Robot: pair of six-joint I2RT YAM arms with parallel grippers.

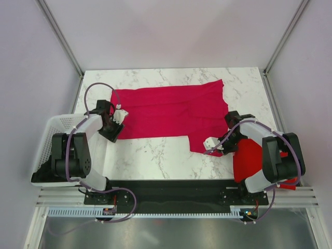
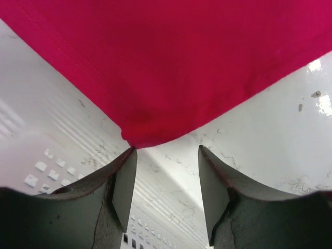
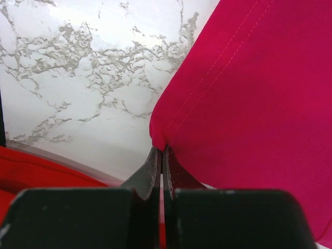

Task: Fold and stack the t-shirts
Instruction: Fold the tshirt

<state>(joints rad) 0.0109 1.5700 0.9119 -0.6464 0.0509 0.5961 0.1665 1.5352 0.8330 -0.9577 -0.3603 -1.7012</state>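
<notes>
right wrist view shows right claw (image 3: 162, 153) pinching the crimson-pink t-shirt (image 3: 259, 104) by a corner, left claw (image 2: 167, 150) spread open.

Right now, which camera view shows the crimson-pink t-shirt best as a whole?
The top external view: only it shows nearly the whole crimson-pink t-shirt on the marble table. The left wrist view shows just a corner near the open left gripper; the right wrist view, a hemmed corner pinched in the right gripper.

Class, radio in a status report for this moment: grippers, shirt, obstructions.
Left gripper open, at a corner of crimson-pink t-shirt. Right gripper shut on another corner. Shirt spread on marble table. Nothing in the way; bright red shirt under right arm.
</notes>
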